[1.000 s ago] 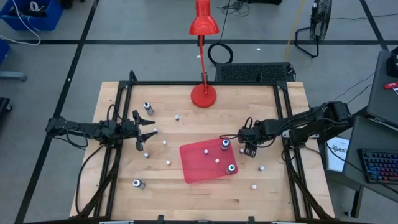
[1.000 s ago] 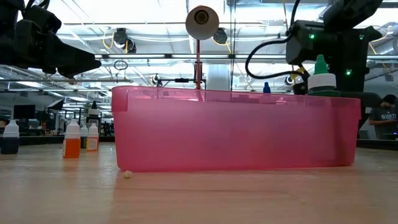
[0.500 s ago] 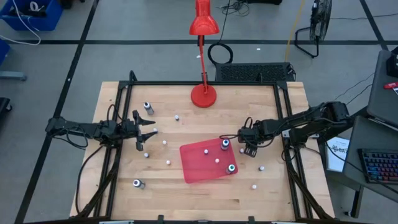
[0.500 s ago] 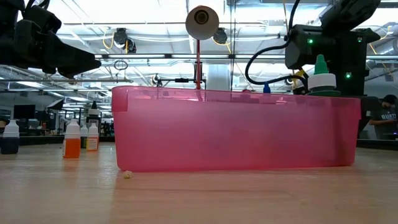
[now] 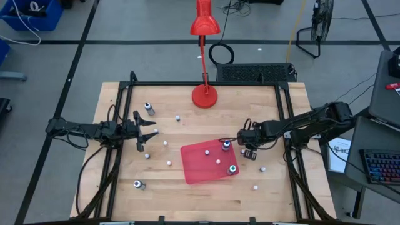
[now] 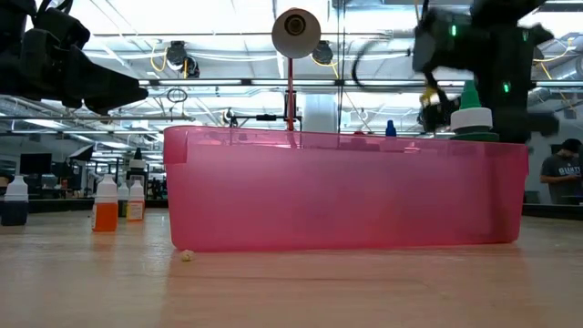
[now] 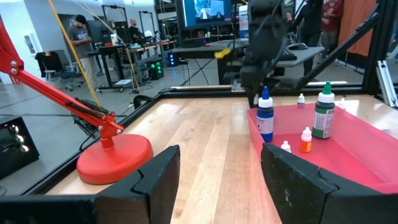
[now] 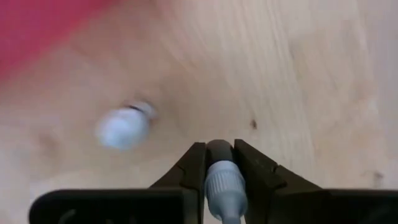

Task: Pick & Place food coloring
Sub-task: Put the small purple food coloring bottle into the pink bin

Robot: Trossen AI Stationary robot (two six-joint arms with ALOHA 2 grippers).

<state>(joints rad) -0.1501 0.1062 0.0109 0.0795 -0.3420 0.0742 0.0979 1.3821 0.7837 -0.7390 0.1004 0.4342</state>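
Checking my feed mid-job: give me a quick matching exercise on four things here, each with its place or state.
1. right gripper
2. left gripper
3. red lamp
4. blue-capped bottle

A. at the table's far edge
B. standing in the red tray
C. shut on a small bottle
D. open, at the table's left side

Pairs: 1-C, 2-D, 3-A, 4-B
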